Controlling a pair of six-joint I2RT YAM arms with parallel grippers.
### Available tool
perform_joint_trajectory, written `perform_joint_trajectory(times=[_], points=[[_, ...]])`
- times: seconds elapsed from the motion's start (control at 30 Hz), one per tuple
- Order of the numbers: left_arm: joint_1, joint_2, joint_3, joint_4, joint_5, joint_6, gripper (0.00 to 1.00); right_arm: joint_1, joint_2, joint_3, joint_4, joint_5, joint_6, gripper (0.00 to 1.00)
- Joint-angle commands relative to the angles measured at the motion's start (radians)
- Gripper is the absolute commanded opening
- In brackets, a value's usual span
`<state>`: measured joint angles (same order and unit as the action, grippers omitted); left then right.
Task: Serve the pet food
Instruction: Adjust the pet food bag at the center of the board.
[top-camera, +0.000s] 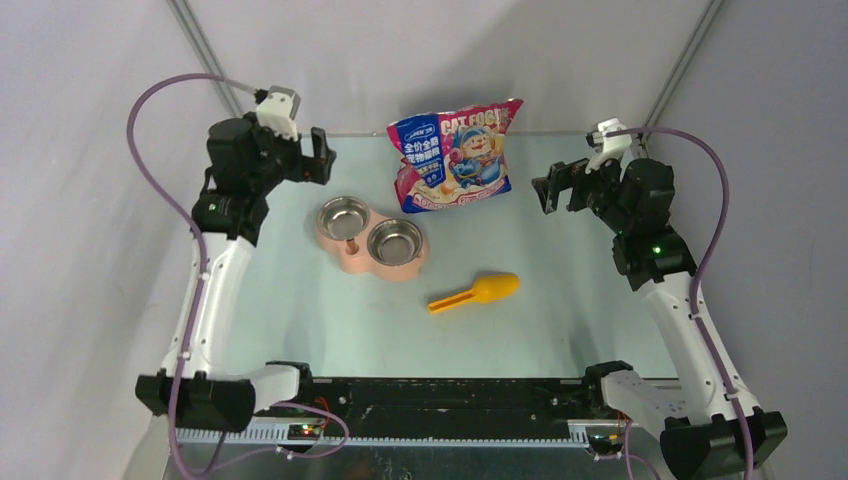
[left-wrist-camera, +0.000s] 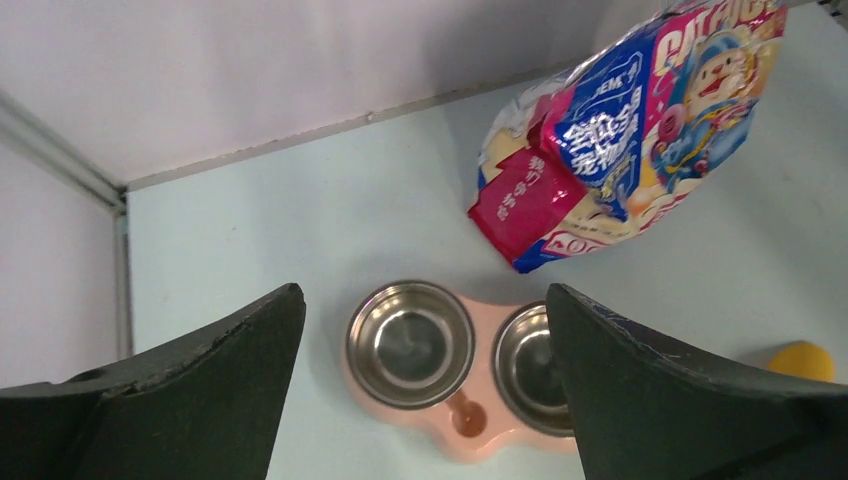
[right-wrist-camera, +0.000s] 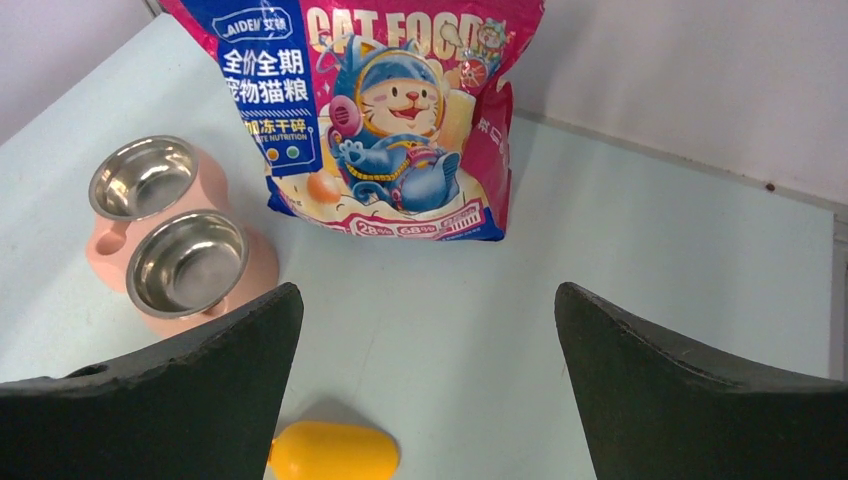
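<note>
The pet food bag (top-camera: 455, 158) stands at 12 o'clock on the table (top-camera: 300, 320), leaning slightly. The left gripper (top-camera: 322, 157) hovers at the bag's 9 o'clock and the right gripper (top-camera: 548, 188) at its 3 o'clock, both with jaws wide apart and holding nothing. The pink feeder (top-camera: 372, 236) sits at the bag's 7 o'clock. The orange scoop (top-camera: 476, 292) lies at the feeder's 4 o'clock, apart from it.

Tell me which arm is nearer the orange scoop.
Right. The right arm, jaws open, hovers beyond the scoop toward its right; the left arm hangs farther off, beyond the pink feeder.
</note>
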<state>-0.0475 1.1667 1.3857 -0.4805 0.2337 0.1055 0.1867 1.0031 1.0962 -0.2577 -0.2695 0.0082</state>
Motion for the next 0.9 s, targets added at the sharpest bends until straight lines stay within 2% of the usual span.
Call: perform_joint_trajectory(times=[0.0, 0.13, 0.27, 0.37, 0.5, 0.87], points=[[-0.061, 0.110, 0.106, 0.055, -0.040, -0.054, 0.98, 0.000, 0.010, -0.011, 0.068, 0.030, 0.005, 1.00], [-0.093, 0.251, 0.189, 0.056, -0.168, -0.115, 0.98, -0.004, 0.028, -0.020, 0.071, 0.032, 0.004, 0.99], [-0.095, 0.453, 0.341, -0.069, -0.278, -0.254, 0.98, -0.011, 0.045, -0.026, 0.074, 0.019, 0.013, 1.00], [-0.095, 0.611, 0.476, -0.152, -0.276, -0.299, 0.98, -0.015, 0.051, -0.036, 0.085, 0.019, 0.016, 1.00], [-0.101, 0.743, 0.554, -0.197, -0.284, -0.340, 0.98, -0.028, 0.066, -0.043, 0.090, 0.013, 0.021, 1.00], [-0.147, 0.961, 0.723, -0.224, -0.197, -0.393, 0.98, -0.113, 0.095, -0.042, 0.075, -0.059, 0.059, 1.00]])
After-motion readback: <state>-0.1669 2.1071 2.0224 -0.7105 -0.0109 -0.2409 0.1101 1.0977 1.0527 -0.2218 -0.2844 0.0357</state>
